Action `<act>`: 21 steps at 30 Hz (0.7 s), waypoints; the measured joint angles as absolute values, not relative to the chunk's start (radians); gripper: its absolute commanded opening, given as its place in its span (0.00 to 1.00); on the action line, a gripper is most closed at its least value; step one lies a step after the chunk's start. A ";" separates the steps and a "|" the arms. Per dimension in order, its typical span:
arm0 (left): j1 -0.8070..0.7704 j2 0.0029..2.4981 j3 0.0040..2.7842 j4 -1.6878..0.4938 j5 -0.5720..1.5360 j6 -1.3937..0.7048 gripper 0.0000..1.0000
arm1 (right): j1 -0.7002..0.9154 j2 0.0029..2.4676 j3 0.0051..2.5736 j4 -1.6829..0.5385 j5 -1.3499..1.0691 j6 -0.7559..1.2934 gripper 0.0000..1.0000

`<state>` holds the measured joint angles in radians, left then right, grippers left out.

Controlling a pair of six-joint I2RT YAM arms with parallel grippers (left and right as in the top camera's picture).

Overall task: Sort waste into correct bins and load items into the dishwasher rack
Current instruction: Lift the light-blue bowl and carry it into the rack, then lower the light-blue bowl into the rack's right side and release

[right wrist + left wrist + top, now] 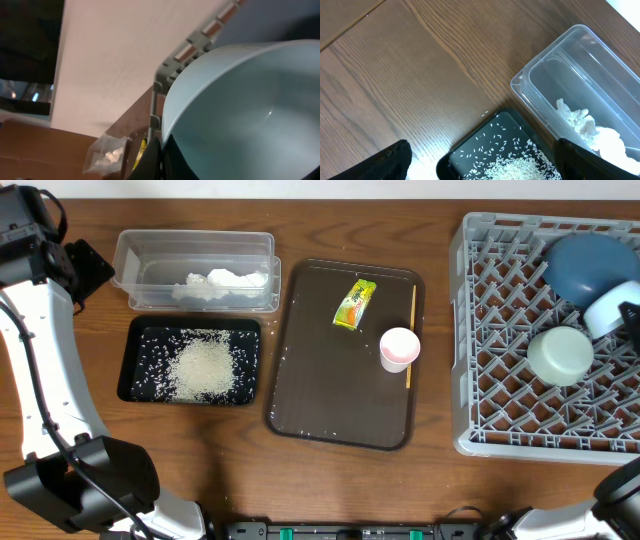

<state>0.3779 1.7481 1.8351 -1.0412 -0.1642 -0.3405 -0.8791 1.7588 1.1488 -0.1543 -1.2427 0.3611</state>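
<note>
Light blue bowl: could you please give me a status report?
Right gripper shut on light blue bowl, over dishwasher rack. Left gripper open, empty. Mint green bowl close beside.

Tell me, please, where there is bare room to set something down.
Bare: the dark brown serving tray's left and lower half; the light grey plastic rack's left columns. Crowded: tray's upper right, around yellow-green wrapper and pinkish-white cup.

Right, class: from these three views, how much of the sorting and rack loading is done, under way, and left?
Done: tissue in the clear tub, rice in the black tray, dark blue plate and mint green bowl in the dishwasher rack. In hand: the right jaws grip the light blue bowl over the rack. Remaining: snack wrapper, pink cup and wooden stick on the brown tray.
</note>
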 measured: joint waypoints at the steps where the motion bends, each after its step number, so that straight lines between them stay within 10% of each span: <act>1: 0.378 1.748 1.835 -1.041 -0.164 -0.340 0.93 | -0.879 1.769 1.148 -0.155 -1.243 0.364 0.01; 21: 0.378 1.748 1.835 -1.041 -0.164 -0.340 0.92 | -0.918 1.716 1.159 -0.392 -1.086 0.382 0.07</act>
<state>0.3779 1.7481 1.8351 -1.0412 -0.1642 -0.3405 -0.9176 1.7164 1.1595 -0.3923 -1.0859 0.3824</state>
